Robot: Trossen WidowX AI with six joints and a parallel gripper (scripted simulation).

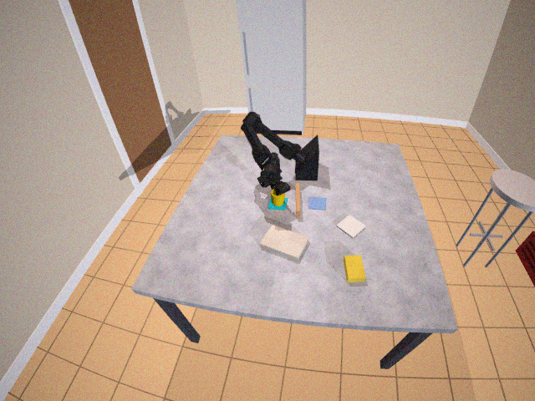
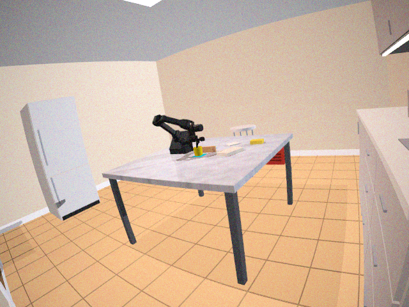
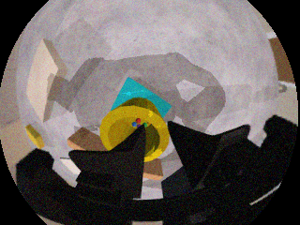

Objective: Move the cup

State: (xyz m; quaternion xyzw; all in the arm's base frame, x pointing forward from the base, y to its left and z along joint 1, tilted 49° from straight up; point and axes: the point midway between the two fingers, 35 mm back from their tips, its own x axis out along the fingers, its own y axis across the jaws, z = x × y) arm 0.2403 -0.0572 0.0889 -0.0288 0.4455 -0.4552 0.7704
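Observation:
The yellow cup (image 1: 277,200) (image 2: 197,151) (image 3: 109,128) stands upright on the cyan pad (image 1: 277,208) (image 3: 128,89). Red, blue and green marbles (image 3: 138,123) lie inside it. My gripper (image 3: 157,126) is partly open at the cup's rim, with one fingertip over the cup's mouth and the other outside the wall, and a gap shows between the fingers and the wall. The blue pad (image 1: 317,203) lies bare on the far side of a wooden bar. The fingertips are mostly hidden in the top view.
The low orange-brown bar (image 1: 298,200) (image 2: 209,149) (image 3: 84,140) stands between the two pads. A beige box (image 1: 284,241) (image 2: 230,151) (image 3: 42,80), a thin white tile (image 1: 350,226) and a yellow block (image 1: 354,267) (image 2: 257,141) (image 3: 35,136) lie farther from the arm's base.

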